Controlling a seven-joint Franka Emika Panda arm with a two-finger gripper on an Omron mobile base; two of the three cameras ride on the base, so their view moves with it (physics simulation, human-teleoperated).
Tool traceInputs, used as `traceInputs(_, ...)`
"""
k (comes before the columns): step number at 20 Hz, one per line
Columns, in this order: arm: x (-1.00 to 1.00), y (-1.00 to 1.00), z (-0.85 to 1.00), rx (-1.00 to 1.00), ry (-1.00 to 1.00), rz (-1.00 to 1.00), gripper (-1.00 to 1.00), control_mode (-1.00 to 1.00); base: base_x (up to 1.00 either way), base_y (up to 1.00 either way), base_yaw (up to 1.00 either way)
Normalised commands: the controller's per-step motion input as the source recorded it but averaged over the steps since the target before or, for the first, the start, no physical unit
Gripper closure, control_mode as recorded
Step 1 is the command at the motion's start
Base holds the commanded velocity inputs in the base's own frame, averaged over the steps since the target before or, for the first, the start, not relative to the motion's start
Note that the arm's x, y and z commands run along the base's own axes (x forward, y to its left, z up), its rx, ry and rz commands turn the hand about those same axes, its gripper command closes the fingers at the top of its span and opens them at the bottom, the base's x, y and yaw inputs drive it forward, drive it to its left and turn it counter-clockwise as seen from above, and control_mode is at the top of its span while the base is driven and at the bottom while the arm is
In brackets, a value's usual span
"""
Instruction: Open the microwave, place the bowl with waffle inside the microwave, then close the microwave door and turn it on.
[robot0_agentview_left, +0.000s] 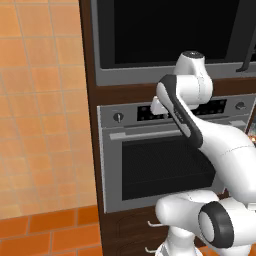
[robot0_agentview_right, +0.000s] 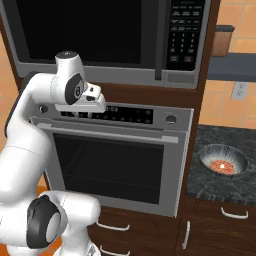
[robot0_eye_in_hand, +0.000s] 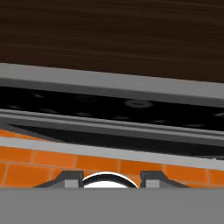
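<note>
Up in the wood cabinet column sits the microwave (robot0_agentview_right: 107, 40), door shut; the microwave door (robot0_agentview_right: 85, 30) is a black glass panel in a grey border, its long black vertical bar handle (robot0_agentview_right: 161, 37) just left of the keypad (robot0_agentview_right: 182, 32). Left base view shows the same door (robot0_agentview_left: 170, 32) from the other side, with the handle at the far right edge. Directly below it is the silver oven (robot0_agentview_right: 112, 155) with knobs, a dark display strip and a horizontal silver handle, door also shut. White arm is folded up in front of the oven's control strip, wrist at about the level of the seam between microwave and oven. Gripper (robot0_eye_in_hand: 111, 181) shows as two small dark tips at the bottom of the hand view, standing apart with nothing between them, not touching anything; that view looks at dark wood above, grey and black bands of an appliance front in the middle, and orange floor tile below. Bowl (robot0_agentview_right: 223, 161), clear and ribbed, sits on the dark speckled counter (robot0_agentview_right: 210, 185) to the right of the oven, well apart from the arm, with something reddish-brown inside, too small to identify. Wood drawers with pale handles run below oven and counter.
</note>
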Motion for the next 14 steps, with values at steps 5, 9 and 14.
traceInputs(5,-0.2,0.14,-0.11,0.0,0.01,0.03,-1.0,-1.0,0.0,0.0,0.0)
traceInputs(9,-0.73,0.14,0.09,-0.01,-0.19,0.09,-1.0,-1.0,0.0,0.0,0.0)
traceInputs(14,-0.24,0.0,0.57,0.0,-0.38,0.0,-1.0,-1.0,0.0,0.0,0.0)
